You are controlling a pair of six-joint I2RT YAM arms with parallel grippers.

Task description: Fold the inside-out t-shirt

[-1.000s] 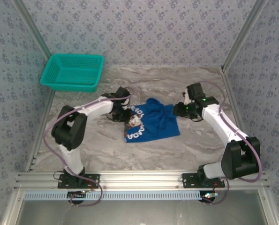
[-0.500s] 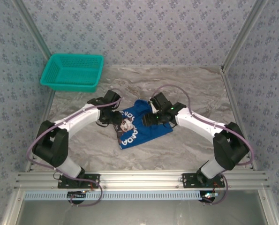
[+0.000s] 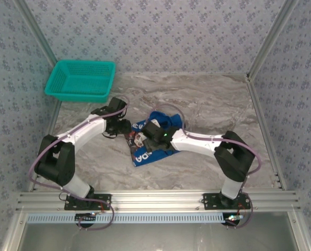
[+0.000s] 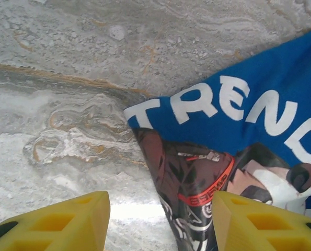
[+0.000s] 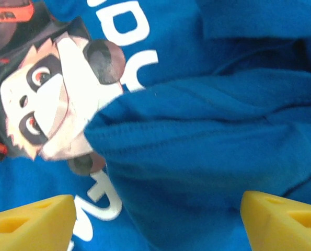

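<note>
At the near edge of the table we see the two arm bases, and both arms reach in toward its middle. There, a little left of the centre, the inside-out t-shirt lies mostly flat, with some loose blue folds. Its print faces up, with white letters and a cartoon face.

The right gripper is over the middle of the shirt. In its wrist view the yellow fingers stand wide apart above thick blue folds and hold nothing.

The left gripper is at the left edge of the shirt. Its fingers are also spread wide, and the printed corner of the shirt lies between them. They seem to be just above the cloth, but we cannot tell if they touch it.

In the far left corner of the table a teal mesh basket stands, well apart from the shirt.
</note>
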